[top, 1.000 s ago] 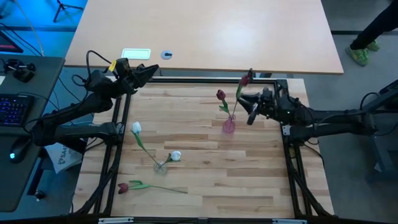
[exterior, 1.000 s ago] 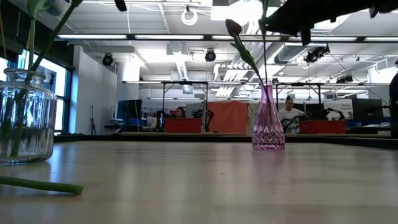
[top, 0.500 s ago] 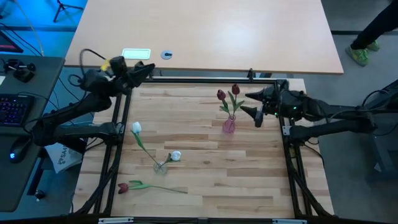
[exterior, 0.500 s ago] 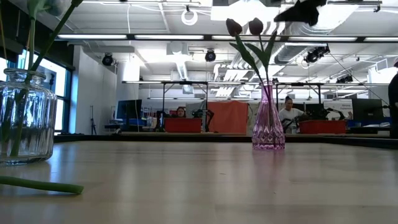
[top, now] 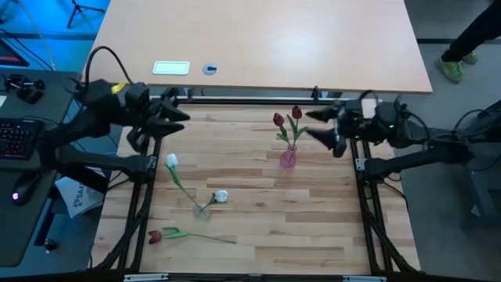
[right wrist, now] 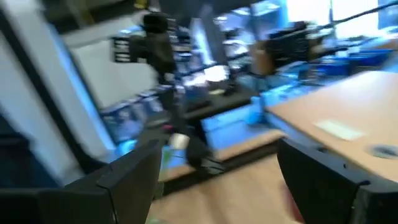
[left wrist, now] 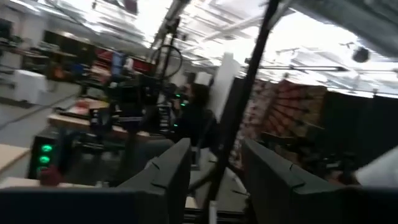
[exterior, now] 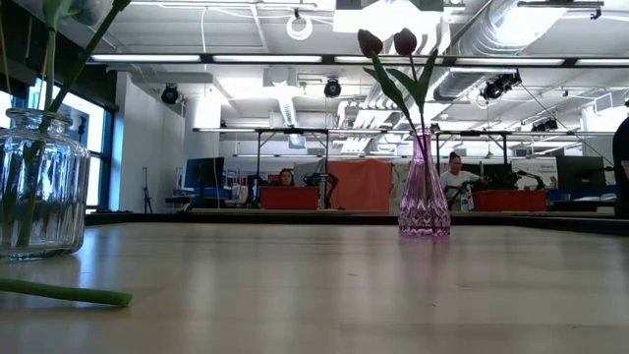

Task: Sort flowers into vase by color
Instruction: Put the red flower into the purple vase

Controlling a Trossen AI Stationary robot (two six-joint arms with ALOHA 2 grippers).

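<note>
A pink glass vase (top: 288, 158) (exterior: 425, 202) holds two dark red tulips (top: 278, 119) (top: 297, 113) by their stems. A clear glass jar (top: 202, 209) (exterior: 39, 187) holds two white tulips (top: 171, 161) (top: 221, 197). A third dark red tulip (top: 155, 235) lies flat on the table near the front left. My right gripper (top: 317, 127) (right wrist: 217, 186) is open wide, just right of the pink vase, with nothing between its fingers. At the table's far left my left gripper (top: 174, 119) (left wrist: 216, 162) is open and holds nothing.
A black metal frame (top: 258, 100) runs round the wooden table top. Behind it stands a larger desk (top: 258, 43) with a small card and a round disc. Bare table lies between the two vases and right of the lying tulip.
My right gripper has opened and let go of a dark red tulip, which now stands in the pink vase beside the other. The gripper has then risen higher above the table. My left gripper has swung from the far edge toward the near and left.
</note>
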